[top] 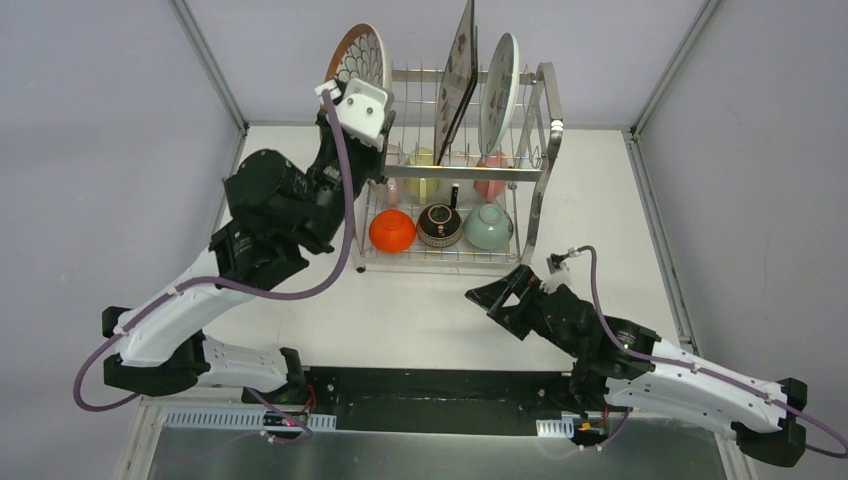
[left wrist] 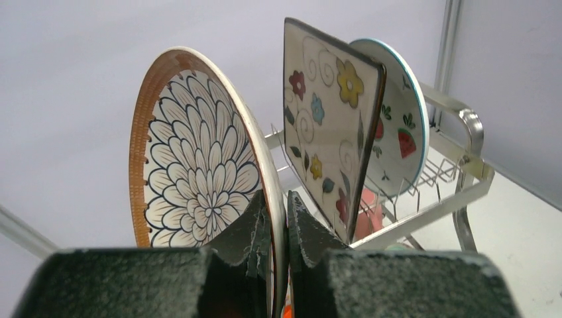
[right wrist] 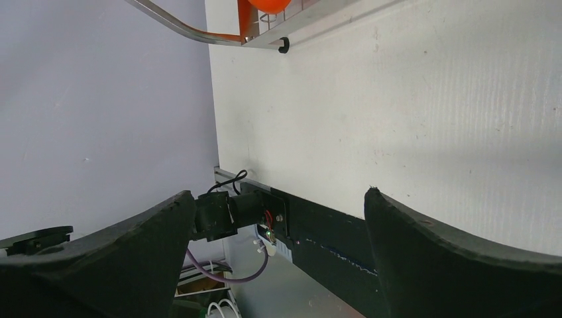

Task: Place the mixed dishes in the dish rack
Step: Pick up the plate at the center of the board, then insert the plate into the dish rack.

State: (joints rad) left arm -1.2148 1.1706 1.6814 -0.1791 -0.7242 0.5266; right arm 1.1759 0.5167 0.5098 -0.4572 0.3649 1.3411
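Observation:
My left gripper (left wrist: 277, 199) is shut on the lower rim of the brown-rimmed petal-pattern plate (left wrist: 199, 165), which it holds in the air by the left end of the dish rack's (top: 530, 172) upper level. In the top view that plate (top: 358, 55) rises above my left gripper (top: 348, 95). To its right stand the square floral plate (left wrist: 328, 112) and the strawberry plate (left wrist: 401, 132). The lower level holds an orange bowl (top: 392, 230), a brown bowl (top: 439, 226) and a mint bowl (top: 488, 227), with pastel cups (top: 423, 172) behind them. My right gripper (top: 490, 295) is open and holds nothing, over the table in front of the rack.
The white table (top: 400, 320) runs from the rack to the black base strip (top: 440, 385). Frame posts (top: 210, 60) stand at the back corners. In the right wrist view, the rack's foot (right wrist: 285, 45) and the orange bowl (right wrist: 268, 5) show at the top edge.

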